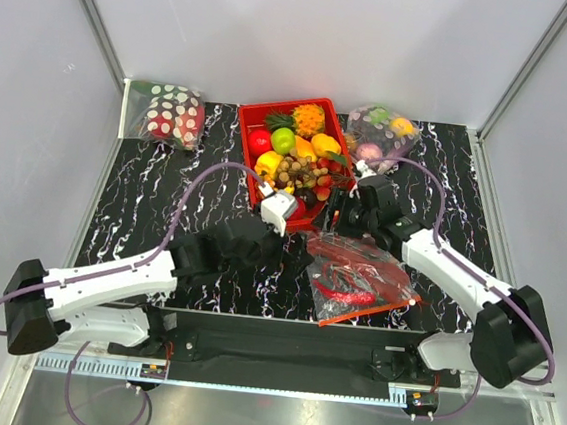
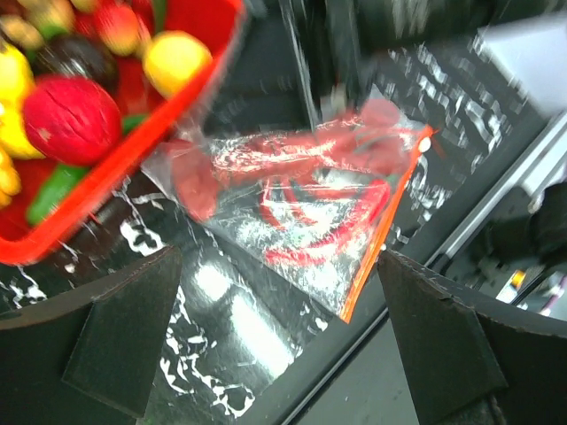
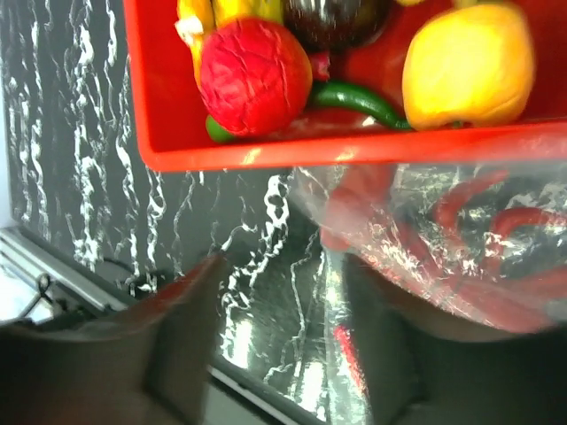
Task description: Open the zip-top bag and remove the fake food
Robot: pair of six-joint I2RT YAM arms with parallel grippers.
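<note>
The zip-top bag lies flat on the table in front of the red basket, its orange zip strip along the near edge. The fake food shows as red pieces inside the bag. My left gripper is open and empty, just left of the bag. In the left wrist view the bag and strip lie ahead of my left gripper. My right gripper is open at the bag's far corner. In the right wrist view the bag is partly hidden behind one finger.
A red basket full of plastic fruit stands behind the bag; its rim also shows in the left wrist view and the right wrist view. A white-dotted red bag and a clear bag of pastel fruits lie at the back.
</note>
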